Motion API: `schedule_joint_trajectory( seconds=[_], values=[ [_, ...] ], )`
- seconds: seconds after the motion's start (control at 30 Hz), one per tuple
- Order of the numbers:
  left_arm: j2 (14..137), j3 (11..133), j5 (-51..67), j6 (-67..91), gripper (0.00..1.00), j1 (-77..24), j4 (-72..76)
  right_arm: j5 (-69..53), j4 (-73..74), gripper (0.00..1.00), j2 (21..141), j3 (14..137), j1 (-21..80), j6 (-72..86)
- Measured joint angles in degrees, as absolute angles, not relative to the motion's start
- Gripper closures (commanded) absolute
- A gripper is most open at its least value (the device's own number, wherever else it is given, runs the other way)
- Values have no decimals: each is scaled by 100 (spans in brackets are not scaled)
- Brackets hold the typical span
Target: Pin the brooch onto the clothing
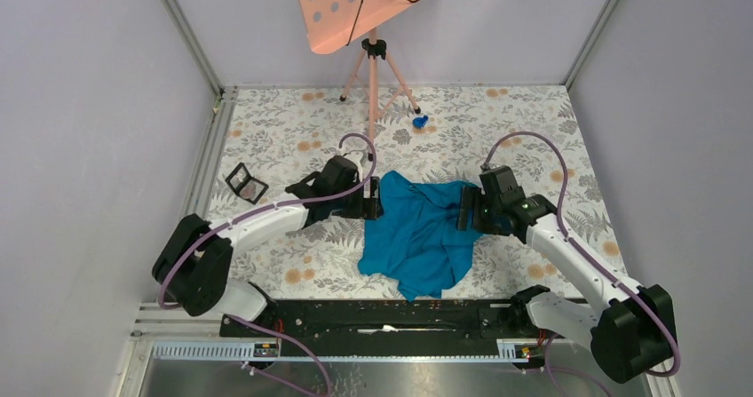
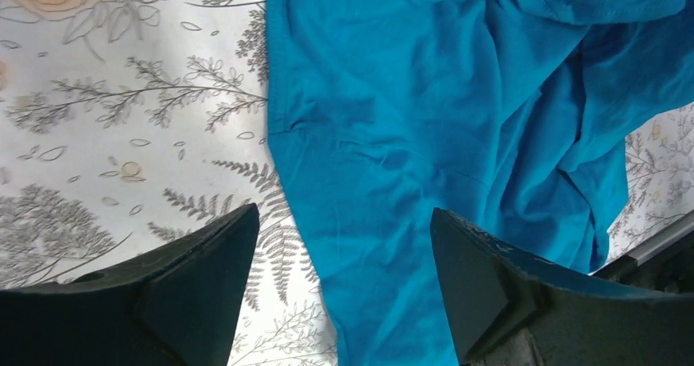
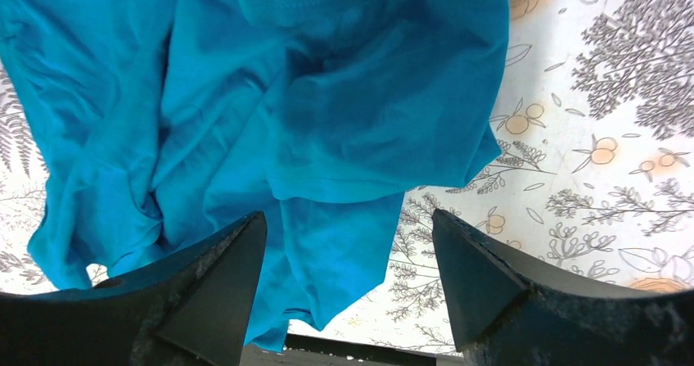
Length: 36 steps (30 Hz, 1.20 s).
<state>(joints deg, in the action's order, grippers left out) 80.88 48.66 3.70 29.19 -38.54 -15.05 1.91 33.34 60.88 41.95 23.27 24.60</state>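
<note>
The crumpled clothing (image 1: 417,233) lies mid-frame on the floral surface (image 1: 550,139). The left claw (image 2: 344,210) at its left edge and the right claw (image 3: 349,214) at its right edge both gape wide, gripping nothing. Farther left sits a black square frame (image 1: 246,184); beyond, a blue lump (image 1: 420,122).

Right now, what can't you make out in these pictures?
- Brooch: absent from both wrist views; in the top view, too small to pick out.
- T-shirt: its own crumpled folds hide the layers beneath, all views.
- Pink stand: cut off by the top view's upper edge.
- Black frame: contents too small, top view.
</note>
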Motion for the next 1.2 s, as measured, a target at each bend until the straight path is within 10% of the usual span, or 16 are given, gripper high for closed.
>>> schedule_joint_trajectory(
  seconds=[0.8, 1.03, 1.2],
  values=[
    [9546, 4969, -331, 3472, 51, -4169, -552, 526, 2624, 23, 6525, 3623, 2364, 2995],
    [9824, 5135, -556, 3424, 100, -4228, -458, 862, 2567, 64, 7046, 3697, 2364, 2915],
    [9828, 5192, -856, 3343, 100, -4235, -548, 1168, 2751, 96, 7223, 4206, 2364, 2698]
  ],
)
